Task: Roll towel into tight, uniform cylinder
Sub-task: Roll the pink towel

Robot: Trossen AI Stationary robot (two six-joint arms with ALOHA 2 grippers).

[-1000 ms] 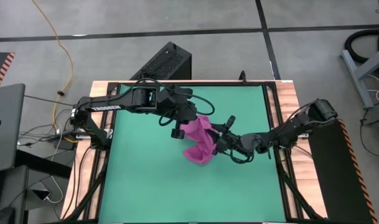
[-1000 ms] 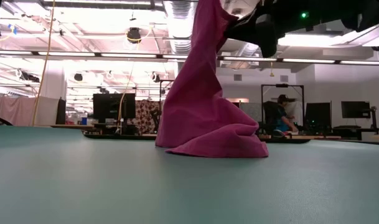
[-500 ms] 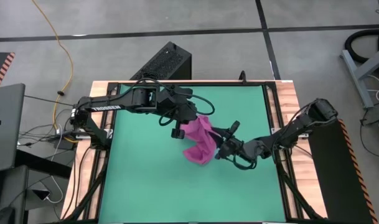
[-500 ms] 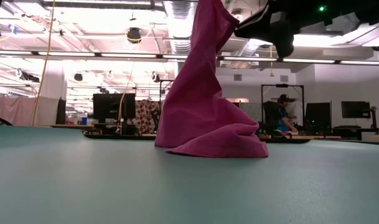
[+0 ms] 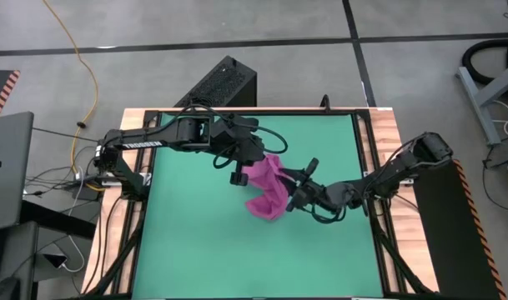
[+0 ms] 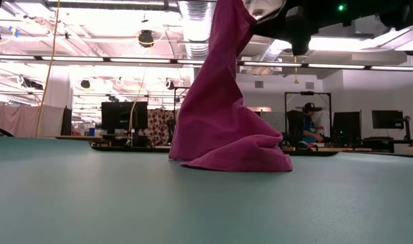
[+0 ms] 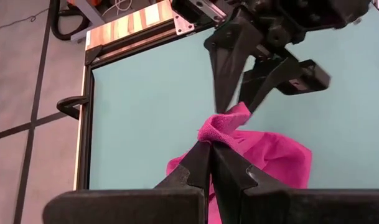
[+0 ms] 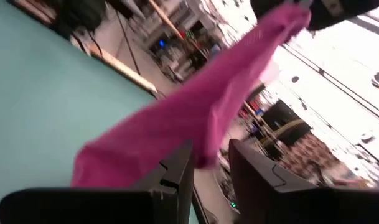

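The magenta towel hangs as a drooping cone over the middle of the green mat. My left gripper is shut on its raised top. The bottom of the towel lies in folds on the mat. My right gripper reaches in level from the table's right and is open. Its two fingers stand on either side of the towel's top lobe, just beyond my left gripper. I cannot tell whether they touch the cloth. The right wrist view shows the towel running between those fingers. My left gripper pinches the towel's bunched upper tip between its two fingers, coming slanting down from the table's left. The cloth hangs below the fingers. Its lower end rests crumpled on the mat.
Black frame rails and wooden table edges border the mat. A black box stands beyond the far edge, a laptop off the left side. Bare mat lies toward the near edge. A person sits in the room behind.
My right gripper has swayed slightly beside the towel's top and come back near where it was. The towel hangs as before.
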